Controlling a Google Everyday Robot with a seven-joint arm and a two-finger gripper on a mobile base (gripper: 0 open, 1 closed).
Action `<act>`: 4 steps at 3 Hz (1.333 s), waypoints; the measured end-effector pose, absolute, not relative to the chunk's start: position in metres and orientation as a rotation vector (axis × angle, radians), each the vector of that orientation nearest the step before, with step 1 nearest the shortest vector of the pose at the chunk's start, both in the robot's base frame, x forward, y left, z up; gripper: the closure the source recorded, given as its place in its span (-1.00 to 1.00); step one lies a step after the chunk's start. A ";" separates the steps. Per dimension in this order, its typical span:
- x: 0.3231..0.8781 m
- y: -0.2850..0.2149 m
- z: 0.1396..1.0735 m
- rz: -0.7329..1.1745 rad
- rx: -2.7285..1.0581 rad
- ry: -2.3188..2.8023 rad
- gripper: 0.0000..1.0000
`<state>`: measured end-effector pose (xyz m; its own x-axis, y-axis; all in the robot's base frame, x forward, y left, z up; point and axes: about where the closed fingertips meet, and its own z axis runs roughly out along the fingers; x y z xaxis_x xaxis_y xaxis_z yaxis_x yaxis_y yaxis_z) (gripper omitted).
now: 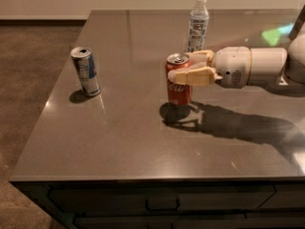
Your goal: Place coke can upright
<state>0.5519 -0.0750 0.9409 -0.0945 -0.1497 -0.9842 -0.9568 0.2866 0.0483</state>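
Observation:
The coke can [178,87], red with white script and a silver top, stands upright near the middle of the dark table [124,142], its base at or just above the surface over its own shadow. My gripper [182,66] reaches in from the right and is shut on the can's upper half. One cream finger [195,75] lies across the can's front and the other [200,56] sits behind it. The white arm [250,67] stretches away to the right edge.
A slim blue-and-silver can [86,71] stands upright at the left of the table. A clear plastic bottle with a white cap [198,24] stands just behind the gripper. The table's front edge [157,179] has drawers below it, and brown carpet lies to the left.

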 end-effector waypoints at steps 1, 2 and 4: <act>0.553 -0.077 0.936 1.011 -1.029 1.442 0.65; 0.553 -0.079 0.933 1.040 -1.003 1.397 0.19; 0.551 -0.082 0.926 1.030 -1.019 1.328 -0.74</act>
